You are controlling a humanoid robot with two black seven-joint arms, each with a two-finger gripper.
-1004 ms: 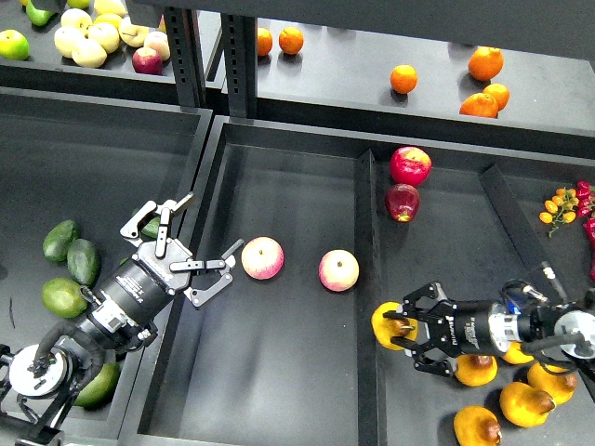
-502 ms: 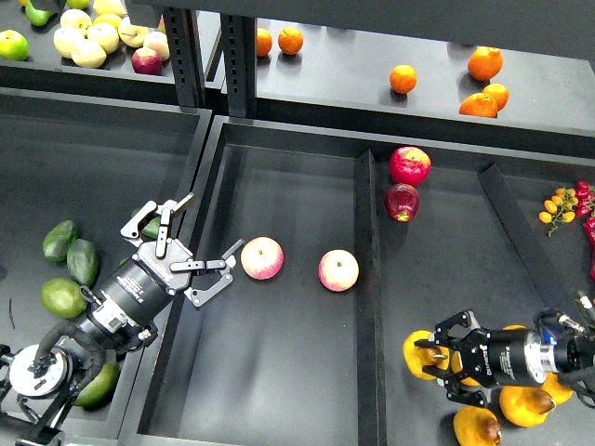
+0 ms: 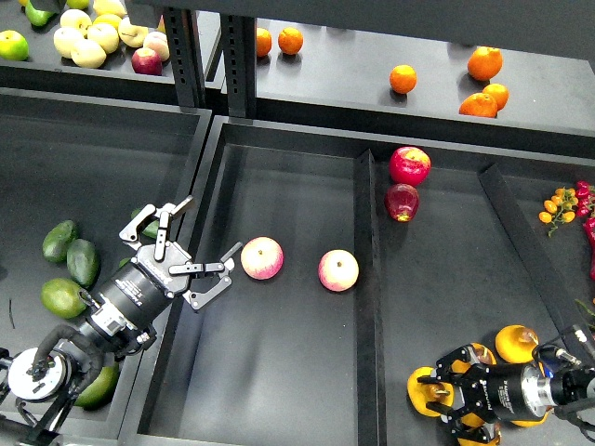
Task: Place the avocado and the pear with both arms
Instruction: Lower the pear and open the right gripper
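1. Since the earlier frames, the right gripper [image 3: 444, 401] has dropped back from the upper edge of the pear pile to the bottom right corner of the head view, while the left gripper [image 3: 186, 251] has barely shifted.
2. Right side: its fingers are closed around one pear [image 3: 423, 387], which sits low among the others. It looks grasped but not yet placed.
3. Left side: its fingers are spread apart and hold nothing, reaching over the tray wall [image 3: 197, 163] toward a pink-yellow apple [image 3: 262, 257]. One avocado [image 3: 151, 226] lies just behind the gripper, partly hidden; no avocado appears picked.
4. Judged progress: early, with both placements still to do.
5. Counts: at least three pears; about five green fruits at left, one under the arm; two pink-yellow apples; two red apples [image 3: 409, 165]; six oranges [image 3: 403, 78] on the shelf.
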